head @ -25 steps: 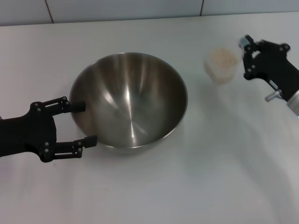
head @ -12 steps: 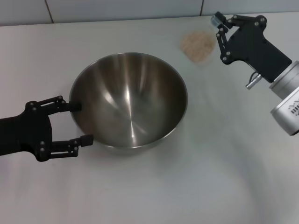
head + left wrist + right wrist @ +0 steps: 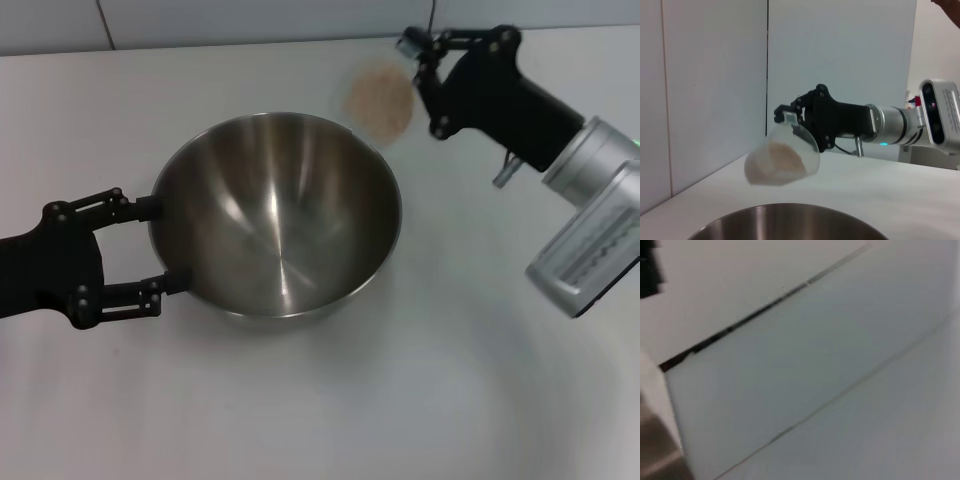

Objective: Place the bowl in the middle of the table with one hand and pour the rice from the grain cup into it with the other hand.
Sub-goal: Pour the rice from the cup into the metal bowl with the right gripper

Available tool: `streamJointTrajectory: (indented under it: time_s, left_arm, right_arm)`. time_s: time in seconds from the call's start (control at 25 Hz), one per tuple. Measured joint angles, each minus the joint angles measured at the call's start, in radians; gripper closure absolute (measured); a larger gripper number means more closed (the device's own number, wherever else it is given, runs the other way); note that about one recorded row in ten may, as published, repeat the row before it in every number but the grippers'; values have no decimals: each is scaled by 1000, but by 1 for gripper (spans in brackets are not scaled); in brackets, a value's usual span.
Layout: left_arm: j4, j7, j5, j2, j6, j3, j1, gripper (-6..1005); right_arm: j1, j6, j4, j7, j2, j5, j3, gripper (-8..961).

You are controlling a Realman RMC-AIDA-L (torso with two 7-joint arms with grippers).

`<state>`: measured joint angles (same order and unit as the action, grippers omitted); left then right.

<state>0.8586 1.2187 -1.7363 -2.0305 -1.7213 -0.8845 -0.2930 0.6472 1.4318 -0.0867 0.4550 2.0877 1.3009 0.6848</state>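
Observation:
The steel bowl [image 3: 275,215] stands upright in the middle of the white table [image 3: 450,390]. My left gripper [image 3: 162,246] is open at the bowl's left side, its fingertips [image 3: 146,208] by the rim. My right gripper [image 3: 415,75] is shut on the clear grain cup [image 3: 375,108], held in the air just past the bowl's far right rim and tilted toward it. The rice [image 3: 384,96] lies as a beige mass inside the cup. In the left wrist view the tilted grain cup [image 3: 782,162] hangs from the right gripper [image 3: 799,125] above the bowl's rim [image 3: 790,212].
A pale panelled wall [image 3: 270,18] runs along the table's far edge. The right arm's silver-grey wrist [image 3: 590,235] reaches in over the table's right side.
The right gripper has lifted the grain cup off the table and carried it left to the bowl's far right rim, tilting it. The left gripper has drawn back a little to the left.

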Motion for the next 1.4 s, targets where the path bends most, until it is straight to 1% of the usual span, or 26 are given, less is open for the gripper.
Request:
streamJointTrajectory:
  time_s: [0.04, 0.08, 0.16, 0.24, 0.28, 0.32, 0.4, 0.44, 0.68, 0.92, 1.24, 1.4]
  left_arm:
    - [0, 0, 0, 0, 0, 0, 0, 155]
    - [0, 0, 0, 0, 0, 0, 0, 155]
    - [0, 0, 0, 0, 0, 0, 0, 155]
    - [0, 0, 4, -4, 2, 8, 0, 155]
    - [0, 0, 5, -7, 2, 13, -2, 155]
    - [0, 0, 5, -7, 2, 13, -2, 155]
    - [0, 0, 5, -7, 2, 13, -2, 155]
    - [0, 0, 1, -14, 2, 22, -6, 155]
    - [-1, 1, 3, -14, 3, 22, -8, 155]
    - [-1, -1, 6, -15, 6, 22, -9, 155]
    - [-1, 0, 6, -16, 7, 22, -10, 155]
    - [-1, 0, 6, -16, 8, 22, -11, 155]
  right_arm:
    - [4, -1, 2, 34, 1, 0, 15, 934]
    - [8, -1, 5, 117, 2, 0, 29, 934]
    - [9, -1, 7, 156, 3, 0, 31, 934]
    - [10, 3, 9, 258, 4, 0, 32, 934]
    - [12, 10, 10, 348, 5, 0, 32, 934]
    - [12, 10, 10, 348, 5, 0, 32, 935]
    - [15, 15, 10, 443, 5, 0, 33, 935]
    - [16, 17, 10, 488, 5, 0, 33, 935]
    - [32, 32, 31, 712, 5, 8, 39, 936]
    - [34, 34, 39, 764, 5, 15, 87, 936]
    - [38, 35, 47, 818, 5, 26, 90, 935]
    - [39, 30, 49, 831, 5, 27, 110, 935]
